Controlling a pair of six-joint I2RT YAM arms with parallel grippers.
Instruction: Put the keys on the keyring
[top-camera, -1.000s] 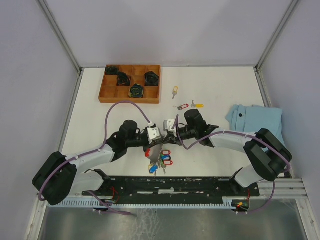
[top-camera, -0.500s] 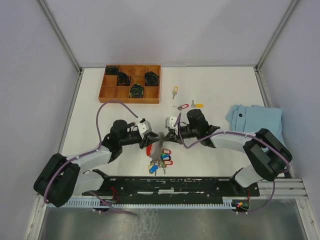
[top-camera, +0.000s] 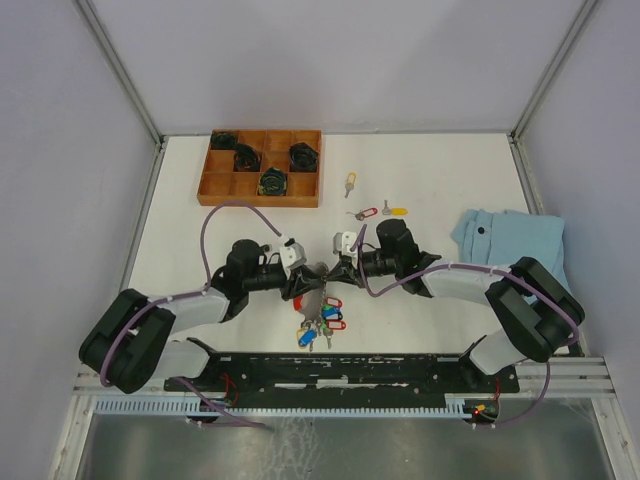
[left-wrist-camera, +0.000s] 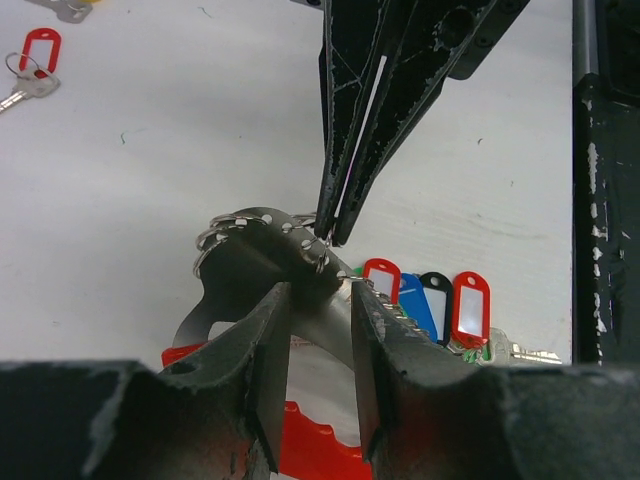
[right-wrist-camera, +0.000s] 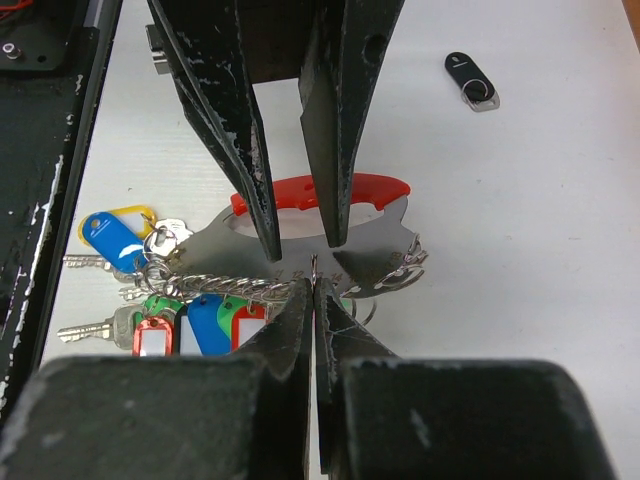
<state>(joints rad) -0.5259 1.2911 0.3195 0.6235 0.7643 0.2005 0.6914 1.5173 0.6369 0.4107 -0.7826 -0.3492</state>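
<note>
Our right pincer (right-wrist-camera: 313, 285) is closed on the edge of the grey band of the keyring (top-camera: 318, 305), which lies near the middle of the near edge of the worktop (top-camera: 450, 170). Our left pincer (left-wrist-camera: 320, 295) stands open astride that band. Loose keys (top-camera: 365, 213) lie farther back, well apart.

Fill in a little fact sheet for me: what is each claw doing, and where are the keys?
left gripper: open, fingers astride the grey metal band of the keyring
right gripper: shut on that band's edge
loose keys: three, on the table beyond the grippers, not on the keyring
elsewhere: wooden tray, blue cloth
</note>
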